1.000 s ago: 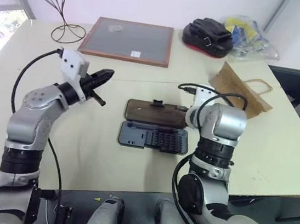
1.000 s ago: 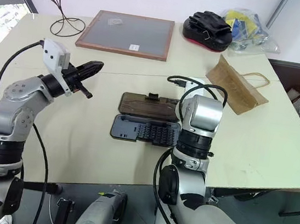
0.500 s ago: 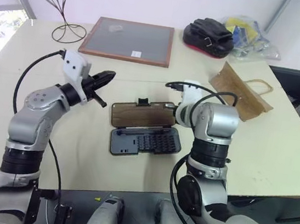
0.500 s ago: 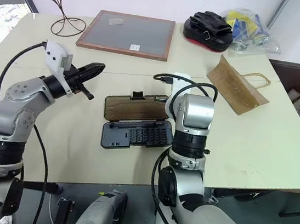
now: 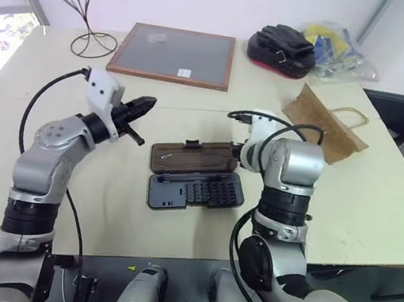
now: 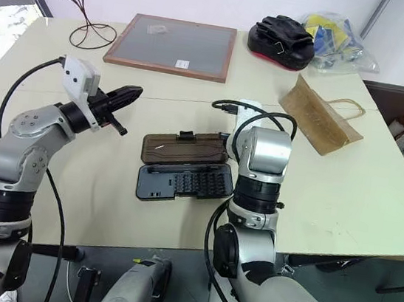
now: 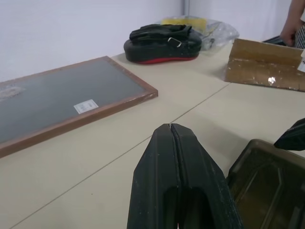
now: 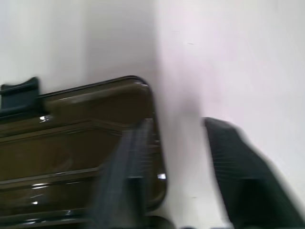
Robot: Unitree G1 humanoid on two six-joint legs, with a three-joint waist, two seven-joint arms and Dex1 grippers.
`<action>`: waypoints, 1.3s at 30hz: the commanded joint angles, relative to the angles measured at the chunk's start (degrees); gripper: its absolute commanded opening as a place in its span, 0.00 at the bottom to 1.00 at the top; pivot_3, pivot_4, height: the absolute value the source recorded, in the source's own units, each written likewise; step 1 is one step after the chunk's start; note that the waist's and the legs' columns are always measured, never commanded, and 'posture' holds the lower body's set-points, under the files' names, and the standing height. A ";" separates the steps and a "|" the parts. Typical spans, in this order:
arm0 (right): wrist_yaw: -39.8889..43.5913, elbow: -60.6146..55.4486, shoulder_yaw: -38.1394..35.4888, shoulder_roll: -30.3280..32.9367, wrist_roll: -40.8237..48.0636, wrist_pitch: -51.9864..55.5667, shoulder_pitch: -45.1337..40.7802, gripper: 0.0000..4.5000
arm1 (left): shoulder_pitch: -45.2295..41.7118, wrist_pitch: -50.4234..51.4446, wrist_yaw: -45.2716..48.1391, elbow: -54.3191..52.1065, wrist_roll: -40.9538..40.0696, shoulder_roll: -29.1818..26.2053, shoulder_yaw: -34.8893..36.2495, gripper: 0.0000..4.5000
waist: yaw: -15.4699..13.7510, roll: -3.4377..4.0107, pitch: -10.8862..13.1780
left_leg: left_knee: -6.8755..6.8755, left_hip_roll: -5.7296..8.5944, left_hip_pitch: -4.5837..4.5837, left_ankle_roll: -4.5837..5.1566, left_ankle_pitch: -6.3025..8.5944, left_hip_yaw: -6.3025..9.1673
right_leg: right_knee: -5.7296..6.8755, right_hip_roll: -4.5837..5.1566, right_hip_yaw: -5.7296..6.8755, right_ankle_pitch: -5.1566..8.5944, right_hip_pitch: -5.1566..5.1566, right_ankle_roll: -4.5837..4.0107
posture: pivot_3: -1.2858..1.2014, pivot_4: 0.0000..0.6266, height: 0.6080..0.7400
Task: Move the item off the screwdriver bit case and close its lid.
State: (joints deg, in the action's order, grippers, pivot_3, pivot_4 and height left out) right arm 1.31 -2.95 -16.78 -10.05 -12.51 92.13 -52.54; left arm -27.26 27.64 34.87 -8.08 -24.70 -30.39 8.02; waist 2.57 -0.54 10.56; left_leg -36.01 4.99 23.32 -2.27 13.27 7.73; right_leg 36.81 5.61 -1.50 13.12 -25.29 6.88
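Right gripper [image 8: 176,167], fingers spread beside the lid's [image 5: 194,157] right edge, meets what looks like light, stiff, slick hinged plastic, best lifted at that edge.

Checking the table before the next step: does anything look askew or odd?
The flat dark grey plastic bit case lies open and skewed to the table edge, its smoky-brown translucent lid folded back flat. The brown kraft paper bag lies apart.

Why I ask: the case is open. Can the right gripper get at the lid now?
Probably yes. The right gripper stands open at the lid's right edge, one finger over the panel, nothing between; the paper bag lies off to the side.
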 commanded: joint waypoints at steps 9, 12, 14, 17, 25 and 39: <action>14.66 -6.49 3.40 8.65 14.85 -12.38 -4.26 0.99 | 7.29 7.07 8.02 -12.46 -7.61 -4.66 -0.45 0.00 | 0.26 0.05 0.04 | 0.04 -0.02 0.02 0.00 0.00 -0.01 | -0.06 0.00 -0.01 0.00 -0.01 0.00 | 0.52 0.24 0.95; 22.65 -3.51 7.35 15.80 18.76 -20.89 -4.83 0.99 | 13.59 10.30 9.77 -17.82 -11.13 -5.98 -0.67 0.00 | 0.09 0.05 0.04 | 0.04 -0.02 0.01 0.01 0.01 0.01 | -0.11 0.00 0.01 0.00 0.04 0.00 | 0.52 0.24 0.95; 29.06 0.25 12.73 21.42 19.72 -27.90 -4.64 0.99 | 18.46 11.21 10.30 -20.95 -11.95 -6.58 -1.55 0.00 | 0.16 0.05 0.04 | 0.05 -0.03 0.01 0.03 0.02 -0.03 | -0.18 0.00 0.00 0.00 0.08 0.00 | 0.52 0.24 0.95; 38.03 5.05 21.97 28.68 18.18 -40.46 -3.22 0.99 | 21.51 10.98 9.28 -21.38 -11.70 -5.51 -2.10 0.00 | 0.07 0.04 0.05 | 0.07 -0.04 0.00 0.04 0.03 -0.15 | -0.22 -0.01 0.03 0.00 0.11 0.00 | 0.52 0.24 0.95; 51.85 16.65 32.12 34.56 16.93 -56.99 -3.46 0.99 | 23.95 5.69 9.48 -14.95 -5.96 -2.91 -7.72 0.00 | -0.10 0.01 0.07 | 0.05 -0.24 -0.01 0.04 0.02 -0.22 | -0.34 -0.04 0.06 0.00 0.21 -0.01 | 0.52 0.24 0.95; 62.89 48.68 36.22 31.54 11.59 -74.69 -17.25 0.99 | 24.17 -3.44 12.63 -3.36 1.68 -2.63 -12.56 0.00 | -0.08 0.03 0.06 | 0.08 -0.30 -0.09 0.04 0.03 -0.14 | -0.44 -0.06 0.07 -0.04 0.28 -0.05 | 0.52 0.24 0.95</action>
State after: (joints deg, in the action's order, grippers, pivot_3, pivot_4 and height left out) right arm 63.55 43.31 20.80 21.97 -0.96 19.40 -67.40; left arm -3.82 24.01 47.75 -13.61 -25.15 -33.01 -3.71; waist 2.49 -0.51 10.62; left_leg -35.93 4.69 23.20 -2.23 13.30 7.59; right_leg 36.36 5.55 -1.44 13.07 -25.00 6.83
